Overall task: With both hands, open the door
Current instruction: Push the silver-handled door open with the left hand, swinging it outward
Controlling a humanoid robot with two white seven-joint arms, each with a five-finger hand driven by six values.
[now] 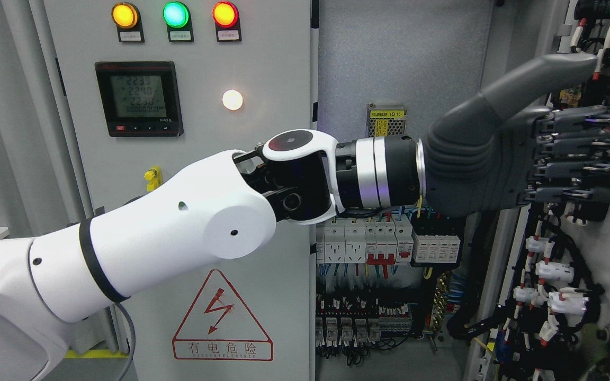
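The left arm [141, 248] is being stretched in from the lower left, right across the cabinet front, and the left robot hand [527, 153] is being held out flat at the far right. Its fingers [585, 159] are being kept straight and close together, pointing right, with the thumb [543, 74] raised above them; nothing is being gripped. The fingertips are being laid against the inner face of the right door [609, 254], which is being shown swung wide open, its wiring and white connectors [554, 272] being exposed along it. Whether the palm is actually being pressed on the door cannot be told. The left door [178, 159] is being seen shut behind the arm, with yellow, green and red lamps [176, 15] being lit along the top, a meter [139, 98] being displayed below them, a round white light [232, 99] glowing beside it, and a red warning triangle [222, 316] being shown low down. Between the doors the cabinet interior is being revealed, with a row of breakers [384, 241] and terminal blocks [352, 325] beneath.
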